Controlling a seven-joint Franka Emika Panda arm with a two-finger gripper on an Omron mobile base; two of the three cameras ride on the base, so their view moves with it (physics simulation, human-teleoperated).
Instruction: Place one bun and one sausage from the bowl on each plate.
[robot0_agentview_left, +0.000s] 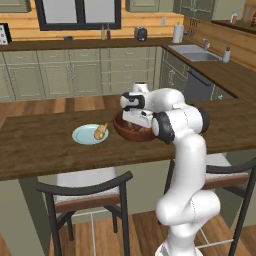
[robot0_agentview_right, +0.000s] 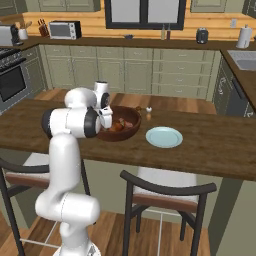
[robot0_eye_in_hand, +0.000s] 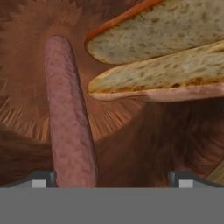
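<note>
Two tool (robot0_eye_in_hand: 112, 178) fingertips (robot0_eye_in_hand: 43, 178) spread wide, low inside bowl (robot0_eye_in_hand: 144, 144), holding nothing. Sausage (robot0_eye_in_hand: 69, 118) lies on bowl floor, its near end just beside left fingertip. Split bun (robot0_eye_in_hand: 162, 57) rests beyond, toward upper right of hand view.

Bowl (robot0_agentview_left: 131, 131) sits on wooden table (robot0_agentview_left: 45, 150), arm bent down over it. One pale blue plate (robot0_agentview_left: 84, 136) beside bowl carries bun (robot0_agentview_left: 100, 131). Second plate (robot0_agentview_right: 164, 137) on bowl's other side, bare. Small bottle (robot0_agentview_right: 148, 114) stands near bowl.

We see a toaster oven (robot0_agentview_right: 65, 29) at the upper left, a paper towel roll (robot0_agentview_right: 244, 36) upper right, and two dark chairs (robot0_agentview_right: 167, 200) below.
</note>
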